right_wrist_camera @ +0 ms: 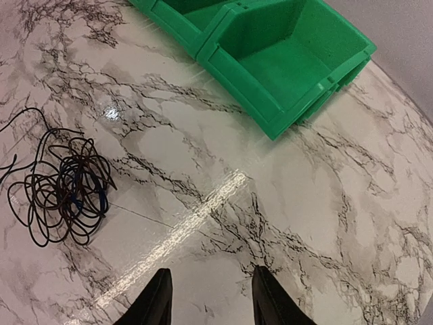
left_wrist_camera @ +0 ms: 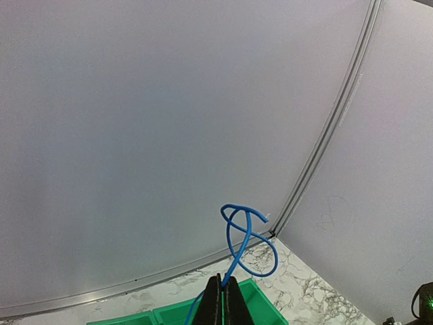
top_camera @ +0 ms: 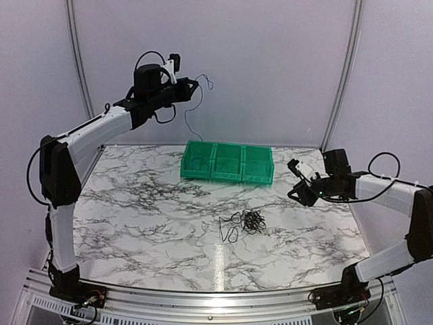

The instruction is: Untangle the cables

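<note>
My left gripper (top_camera: 196, 85) is raised high above the back left of the table and is shut on a blue cable (top_camera: 187, 122). The cable hangs down into the left compartment of the green bin (top_camera: 226, 177). In the left wrist view the shut fingers (left_wrist_camera: 216, 301) pinch the blue cable (left_wrist_camera: 239, 256), and its free end curls in a loop above them. A clump of thin black cables (top_camera: 247, 222) lies on the table's middle. It also shows in the right wrist view (right_wrist_camera: 64, 193), with some blue in it. My right gripper (top_camera: 298, 191) (right_wrist_camera: 210, 279) is open and empty, right of the clump.
The green bin has three compartments and stands at the back centre of the marble table (top_camera: 135, 203); its right compartment (right_wrist_camera: 284, 68) holds nothing. Pale walls close in the back and both sides.
</note>
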You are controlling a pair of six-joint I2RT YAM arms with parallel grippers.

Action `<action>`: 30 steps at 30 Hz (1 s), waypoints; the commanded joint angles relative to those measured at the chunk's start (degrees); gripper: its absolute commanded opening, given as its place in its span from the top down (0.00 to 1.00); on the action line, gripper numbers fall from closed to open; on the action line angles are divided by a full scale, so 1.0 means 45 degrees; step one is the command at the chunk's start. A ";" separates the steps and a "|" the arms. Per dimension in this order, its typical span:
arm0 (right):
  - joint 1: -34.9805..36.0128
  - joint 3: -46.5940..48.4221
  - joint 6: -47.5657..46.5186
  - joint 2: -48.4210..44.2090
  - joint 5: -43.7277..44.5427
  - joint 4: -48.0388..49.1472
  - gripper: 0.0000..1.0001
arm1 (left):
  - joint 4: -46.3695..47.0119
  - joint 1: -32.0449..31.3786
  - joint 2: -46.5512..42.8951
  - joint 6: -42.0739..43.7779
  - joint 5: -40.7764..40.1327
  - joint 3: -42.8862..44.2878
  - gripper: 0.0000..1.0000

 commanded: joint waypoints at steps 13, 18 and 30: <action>-0.0131 0.0128 -0.0330 0.0067 0.0264 0.0109 0.59 | -0.0026 0.0057 0.1083 -0.0407 -0.0470 -0.1562 1.00; -0.0136 0.0106 -0.0391 0.0047 0.0294 0.0138 0.59 | -0.0617 0.0064 0.0510 -0.0547 -0.0605 -0.3179 1.00; -0.0129 0.0220 -0.0505 0.0199 0.0187 -0.0093 0.58 | -0.2642 0.0050 0.1720 -0.1429 0.0406 -0.2831 1.00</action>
